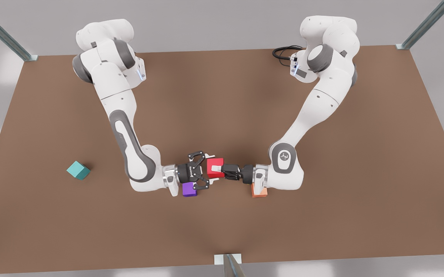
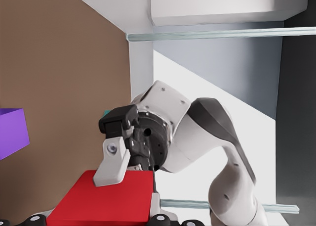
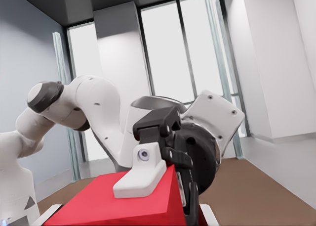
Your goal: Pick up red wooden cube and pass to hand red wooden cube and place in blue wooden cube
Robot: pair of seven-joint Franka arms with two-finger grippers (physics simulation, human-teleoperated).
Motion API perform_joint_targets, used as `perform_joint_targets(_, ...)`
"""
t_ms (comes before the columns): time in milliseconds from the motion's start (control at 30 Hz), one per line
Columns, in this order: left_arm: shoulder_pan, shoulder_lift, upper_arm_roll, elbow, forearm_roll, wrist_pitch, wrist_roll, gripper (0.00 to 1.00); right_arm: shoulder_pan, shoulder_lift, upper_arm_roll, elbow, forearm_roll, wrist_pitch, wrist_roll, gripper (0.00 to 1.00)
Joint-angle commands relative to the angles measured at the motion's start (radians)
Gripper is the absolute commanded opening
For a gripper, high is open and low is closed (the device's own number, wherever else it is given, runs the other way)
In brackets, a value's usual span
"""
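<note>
Looking down in the front view, the two arms meet at the lower middle of the frame above the brown table (image 1: 322,215). The red wooden cube (image 1: 214,162) hangs there off the table. The left tool (image 1: 217,168) reaches in from the frame's right, clenched on it with one white finger (image 1: 216,168) laid across its upper face. The right tool (image 1: 207,171) comes at the cube from the frame's left, with its black linkages spread to either side. I cannot tell whether it has clamped.

A purple cube (image 1: 188,189) lies on the table right under the right tool, and a peach-orange cube (image 1: 258,192) lies partly hidden beneath the left wrist. The blue wooden cube (image 1: 78,170) sits alone at the left of the frame, well apart. A black cable (image 1: 283,52) is coiled at the upper right.

In the left wrist view, the red wooden cube (image 2: 108,201) fills the lower left of the frame. The right tool (image 2: 121,159) is set against it at centre, and the purple cube (image 2: 12,132) is at the left edge.

In the right wrist view, the cube (image 3: 113,208) sits at the bottom of the frame. The left tool (image 3: 143,174) is gripping it at centre, with tall windows (image 3: 187,48) behind.
</note>
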Motion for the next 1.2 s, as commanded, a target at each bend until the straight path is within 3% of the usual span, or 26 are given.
perform_joint_targets(0, -0.001, 0.0, -0.001, 0.0, -0.014, -0.008, 0.044, 0.55, 0.004, 0.004, 0.001, 0.006, 0.001, 0.012, 0.034, 1.0)
perform_joint_targets(100, -0.004, 0.0, -0.001, 0.0, -0.014, -0.006, 0.045, 0.55, 0.004, 0.008, 0.017, 0.006, 0.001, 0.015, 0.043, 1.0)
perform_joint_targets(133, -0.004, 0.002, -0.001, 0.0, -0.014, -0.006, 0.045, 0.55, 0.007, 0.01, 0.02, 0.006, 0.001, 0.018, 0.047, 0.92)
perform_joint_targets(167, -0.006, 0.002, -0.001, 0.0, -0.014, -0.006, 0.045, 0.55, 0.01, 0.008, 0.02, 0.006, 0.001, 0.019, 0.047, 0.71)
perform_joint_targets(200, -0.006, 0.002, -0.001, 0.0, -0.014, 0.0, 0.045, 0.55, 0.01, 0.01, 0.02, 0.006, 0.001, 0.019, 0.047, 0.6)
perform_joint_targets(267, -0.006, 0.002, -0.001, 0.0, -0.014, 0.0, 0.051, 0.55, 0.009, 0.01, 0.024, 0.006, 0.001, 0.019, 0.047, 0.6)
perform_joint_targets(300, -0.006, 0.002, -0.001, 0.0, -0.014, 0.0, 0.05, 0.67, 0.007, 0.01, 0.024, 0.006, 0.001, 0.019, 0.05, 0.6)
perform_joint_targets(333, -0.006, 0.002, -0.001, -0.001, -0.017, 0.0, 0.048, 1.0, 0.005, 0.011, 0.024, 0.006, 0.001, 0.019, 0.05, 0.6)
perform_joint_targets(533, 0.0, -0.002, -0.001, -0.003, -0.029, -0.008, 0.045, 1.0, -0.007, 0.008, 0.024, 0.004, 0.001, 0.015, 0.05, 0.6)
perform_joint_targets(633, 0.097, -0.011, -0.001, -0.006, 0.012, -0.091, 0.047, 1.0, -0.018, 0.007, 0.024, 0.0, -0.001, 0.01, 0.05, 0.6)
perform_joint_targets(733, 0.272, -0.009, 0.002, -0.01, 0.132, -0.328, -0.045, 1.0, -0.06, -0.007, 0.018, -0.006, -0.03, 0.003, 0.048, 0.61)
perform_joint_targets(800, 0.431, -0.035, 0.01, 0.019, 0.368, -0.585, -0.234, 1.0, -0.128, -0.015, 0.017, -0.008, -0.137, -0.057, 0.05, 0.61)
perform_joint_targets(833, 0.494, -0.069, 0.007, 0.1, 0.65, -0.743, -0.263, 1.0, -0.18, -0.015, 0.015, -0.013, -0.28, -0.125, 0.051, 0.61)
perform_joint_targets(867, 0.481, -0.193, 0.001, 0.108, 0.978, -0.796, -0.304, 1.0, -0.222, -0.016, 0.003, -0.016, -0.41, -0.187, 0.053, 0.61)
perform_joint_targets(900, 0.422, -0.267, -0.03, 0.106, 1.314, -0.908, -0.315, 1.0, -0.225, -0.016, -0.086, -0.022, -0.496, -0.289, 0.053, 0.61)
perform_joint_targets(967, 0.362, -0.368, -0.031, 0.106, 1.578, -1.017, -0.364, 1.0, -0.252, -0.012, -0.177, -0.02, -0.67, -0.389, 0.054, 0.61)
perform_joint_targets(1033, 0.356, -0.461, -0.015, 0.088, 1.515, -1.089, -0.391, 1.0, -0.258, -0.074, -0.264, -0.02, -0.832, -0.389, 0.157, 0.61)
perform_joint_targets(1067, 0.126, -0.762, 0.355, -0.261, 1.304, -0.889, -0.367, 1.0, -0.222, -0.114, -0.361, -0.016, -0.919, -0.389, 0.227, 0.61)
perform_joint_targets(1100, 0.086, -0.927, 0.449, -0.457, 1.236, -0.718, -0.364, 1.0, -0.156, -0.142, -0.479, -0.017, -0.992, -0.389, 0.284, 0.61)
perform_joint_targets(1167, 0.102, -0.882, 0.449, -0.389, 1.233, -0.75, -0.366, 1.0, 0.021, -0.131, -0.735, -0.022, -1.039, -0.382, 0.344, 0.61)
